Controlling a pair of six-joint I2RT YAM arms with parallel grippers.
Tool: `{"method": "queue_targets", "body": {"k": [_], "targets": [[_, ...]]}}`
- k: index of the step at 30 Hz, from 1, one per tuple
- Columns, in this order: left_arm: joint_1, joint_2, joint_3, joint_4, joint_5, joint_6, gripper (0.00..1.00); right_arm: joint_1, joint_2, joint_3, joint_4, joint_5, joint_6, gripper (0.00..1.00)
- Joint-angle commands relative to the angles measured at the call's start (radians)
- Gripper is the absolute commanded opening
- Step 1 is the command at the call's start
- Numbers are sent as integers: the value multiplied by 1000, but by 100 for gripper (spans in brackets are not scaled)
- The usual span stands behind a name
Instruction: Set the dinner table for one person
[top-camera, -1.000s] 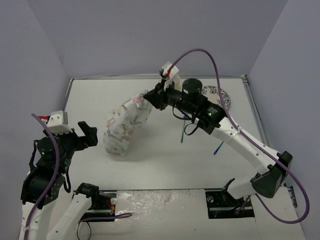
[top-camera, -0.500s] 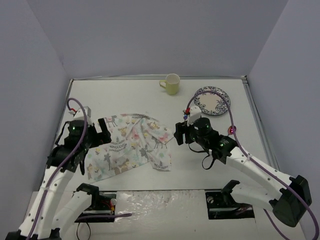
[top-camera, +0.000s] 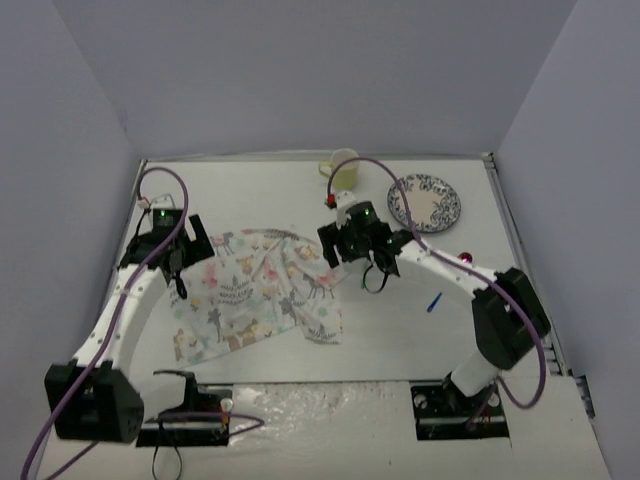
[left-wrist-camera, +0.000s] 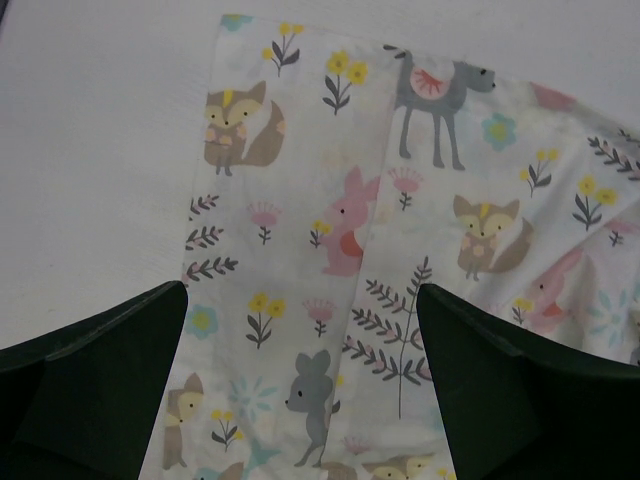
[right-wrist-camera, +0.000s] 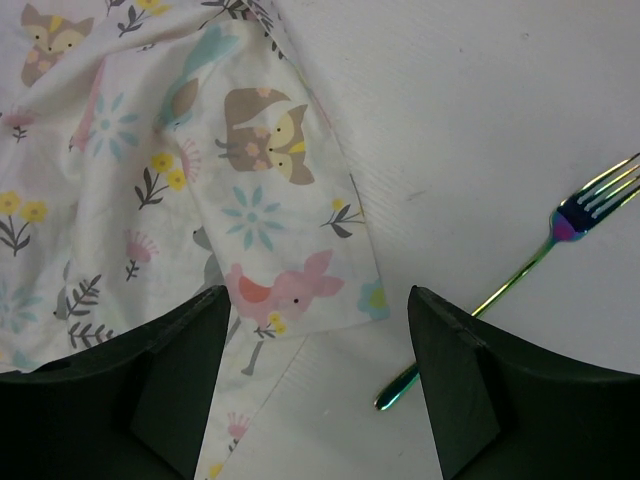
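The floral animal-print placemat (top-camera: 258, 295) lies spread on the white dinner table (top-camera: 250, 190), wrinkled, with a fold along its right side. My left gripper (top-camera: 190, 252) is open over the mat's far left corner; the left wrist view shows the mat (left-wrist-camera: 330, 230) between my open fingers (left-wrist-camera: 300, 400), which hold nothing. My right gripper (top-camera: 333, 247) is open over the mat's far right corner (right-wrist-camera: 280, 250), with nothing between its fingers (right-wrist-camera: 315, 385). An iridescent fork (right-wrist-camera: 520, 280) lies on the bare table just right of that corner.
A yellow cup (top-camera: 345, 170) stands at the back, partly behind the right arm. A patterned plate (top-camera: 425, 200) sits at the back right. A small blue utensil (top-camera: 434, 301) lies right of the mat. Walls enclose the table's far and side edges.
A second ago my right gripper held the bunched mat in the air; now it lies spread on the table. Both arms have since moved farther back over its far corners, open.
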Motion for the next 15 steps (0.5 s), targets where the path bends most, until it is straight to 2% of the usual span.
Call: {"method": "queue_targets", "body": {"k": [1,9,15], "targets": [[82,130,104,127,-20,-21,97,-46,116,128,73,-92,-26,69],[265,358,189,204,74,-67,97,-72,253,171,70,-144,-45,69],[310,467,264,243,81,-90,97,-78,275,158,69,-147,-60,68]]}}
